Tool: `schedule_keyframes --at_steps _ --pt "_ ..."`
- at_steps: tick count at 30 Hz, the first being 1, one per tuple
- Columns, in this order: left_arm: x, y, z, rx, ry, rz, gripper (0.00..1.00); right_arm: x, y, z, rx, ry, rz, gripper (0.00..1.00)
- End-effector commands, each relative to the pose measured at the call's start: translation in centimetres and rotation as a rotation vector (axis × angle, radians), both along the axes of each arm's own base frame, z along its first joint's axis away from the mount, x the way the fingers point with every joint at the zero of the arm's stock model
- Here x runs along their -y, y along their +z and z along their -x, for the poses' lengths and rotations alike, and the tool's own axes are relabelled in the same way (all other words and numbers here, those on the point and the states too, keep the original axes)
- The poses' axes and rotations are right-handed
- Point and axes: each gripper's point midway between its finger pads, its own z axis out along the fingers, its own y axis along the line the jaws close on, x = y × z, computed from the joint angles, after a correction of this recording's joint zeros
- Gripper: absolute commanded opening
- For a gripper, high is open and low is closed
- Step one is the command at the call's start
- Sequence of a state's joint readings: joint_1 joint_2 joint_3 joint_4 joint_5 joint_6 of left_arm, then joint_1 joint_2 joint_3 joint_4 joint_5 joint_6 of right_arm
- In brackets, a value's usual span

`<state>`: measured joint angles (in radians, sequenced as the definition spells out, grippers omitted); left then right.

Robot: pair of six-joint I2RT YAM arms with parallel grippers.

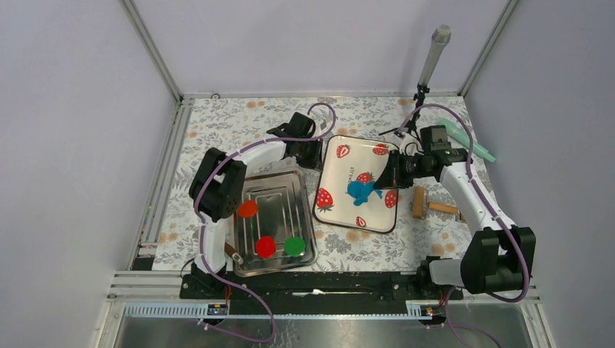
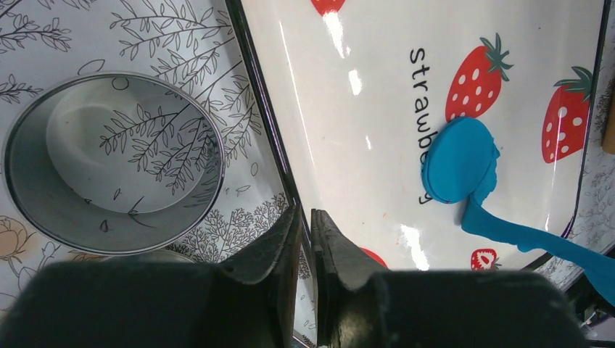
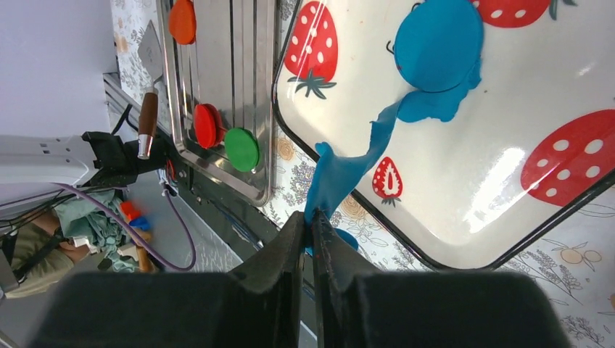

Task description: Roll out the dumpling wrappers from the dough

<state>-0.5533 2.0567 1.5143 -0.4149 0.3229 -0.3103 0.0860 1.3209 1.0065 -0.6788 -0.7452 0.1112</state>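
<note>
- While the right fingers (image 3: 289,250) pinch a stretched tail of the dough (image 3: 435,51), its round disc sits on the strawberry tray (image 3: 522,87).
- Left fingers (image 2: 279,246) closed on the tray's rim.
- Likely step: stripping trimmings; next needs a clean tear off the disc.

A ring cutter (image 2: 112,156) lay ahead-left of the left gripper (image 2: 306,217), a strawberry-print tray (image 2: 348,145) ahead-right. A metal tray (image 1: 279,206) holding three discs (image 1: 265,246) sat behind it.
</note>
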Motion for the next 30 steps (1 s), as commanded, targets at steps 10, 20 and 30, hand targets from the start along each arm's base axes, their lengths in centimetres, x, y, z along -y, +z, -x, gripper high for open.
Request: schedule_keyframes --at_steps 10,20,30 --pt "0.0 3.9 -0.9 0.091 0.004 0.062 0.17 3.4 7.3 -8.6 0.207 -0.099 0.005 0.13" --pt "-0.2 4.3 -0.4 0.083 0.013 0.083 0.17 3.0 8.6 -14.2 0.262 -0.144 -0.063 0.14" --pt "-0.2 4.3 -0.3 0.069 0.024 0.095 0.17 3.7 9.0 -19.1 0.308 -0.148 -0.021 0.24"
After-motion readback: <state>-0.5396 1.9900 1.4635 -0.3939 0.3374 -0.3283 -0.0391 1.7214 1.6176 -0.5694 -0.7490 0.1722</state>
